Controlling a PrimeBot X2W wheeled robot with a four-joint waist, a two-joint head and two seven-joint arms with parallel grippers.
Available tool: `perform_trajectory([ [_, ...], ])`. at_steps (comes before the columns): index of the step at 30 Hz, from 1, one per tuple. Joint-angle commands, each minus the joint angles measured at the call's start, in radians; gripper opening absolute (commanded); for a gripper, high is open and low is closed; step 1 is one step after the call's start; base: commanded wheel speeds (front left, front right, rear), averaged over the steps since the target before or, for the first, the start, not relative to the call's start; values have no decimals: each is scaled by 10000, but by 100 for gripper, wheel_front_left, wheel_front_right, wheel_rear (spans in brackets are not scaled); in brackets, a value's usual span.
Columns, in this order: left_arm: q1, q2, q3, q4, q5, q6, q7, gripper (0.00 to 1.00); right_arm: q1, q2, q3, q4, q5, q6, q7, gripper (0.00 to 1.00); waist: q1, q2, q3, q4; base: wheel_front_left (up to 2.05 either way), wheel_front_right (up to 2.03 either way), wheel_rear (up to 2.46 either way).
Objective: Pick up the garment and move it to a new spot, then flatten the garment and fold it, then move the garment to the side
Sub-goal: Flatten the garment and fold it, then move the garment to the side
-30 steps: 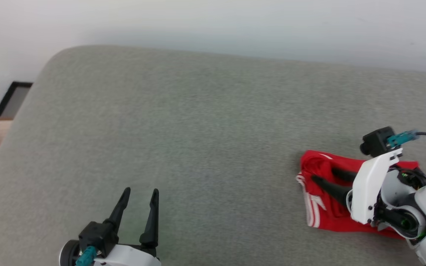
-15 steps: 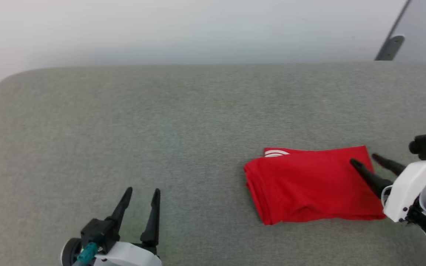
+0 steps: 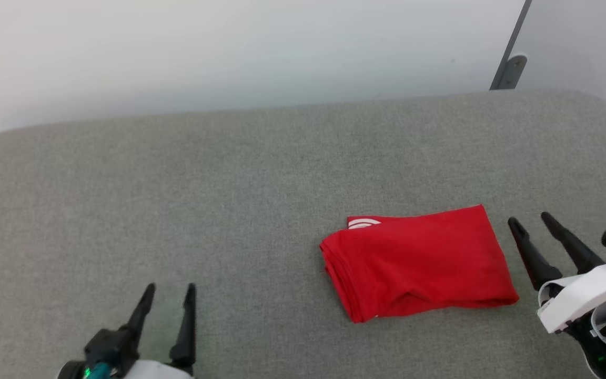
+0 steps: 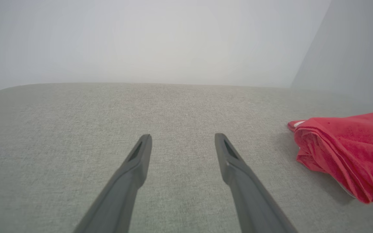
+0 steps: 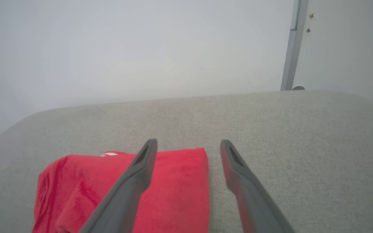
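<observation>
The right tool (image 3: 529,219) has come off the folded garment (image 3: 418,263) near the tabletop's (image 3: 229,184) right edge. It and the left tool (image 3: 170,287) are open, so the task seems finished.

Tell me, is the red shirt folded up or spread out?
Folded. The red jersey lies as a small rectangle on the grey fabric surface, stacked layers showing along one edge.

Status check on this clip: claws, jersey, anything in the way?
Left claw open, empty, over the cushion. Right claw open, empty, just right of the jersey, not touching. Jersey folded, lying flat. No obstruction seen.
</observation>
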Motion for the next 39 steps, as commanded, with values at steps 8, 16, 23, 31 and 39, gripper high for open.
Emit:
perform_trajectory([
  [8, 944, -137, 516, -817, 277, -20, -43, 100, 1595, 1022, -3005, -1757, -1964, -13, -82, 100, 0, 0, -526, 251, 0, 0, 0],
  [16, 1588, -196, 648, -1586, 283, -20, -42, 100, 3336, 1512, -4438, -3097, -2990, -13, -85, 100, 0, 0, -928, 729, 0, 0, 0],
  [23, 2016, -112, 668, -2047, 327, -21, -42, 100, 4634, 1747, -5232, -4060, -3409, -13, -84, 100, 0, 0, -1068, 1035, 0, 0, 0],
  [31, 2539, -119, 919, -2520, 265, -21, -42, 100, 5572, 1813, -5716, -4721, -3789, -13, -85, 100, 0, 0, -1149, 1094, 0, 0, 0],
  [39, 2897, -234, 998, -2971, 402, -21, -42, 100, 6233, 2214, -6242, -5280, -4147, -13, -86, 100, 0, 0, -1097, 1171, 0, 0, 0],
])
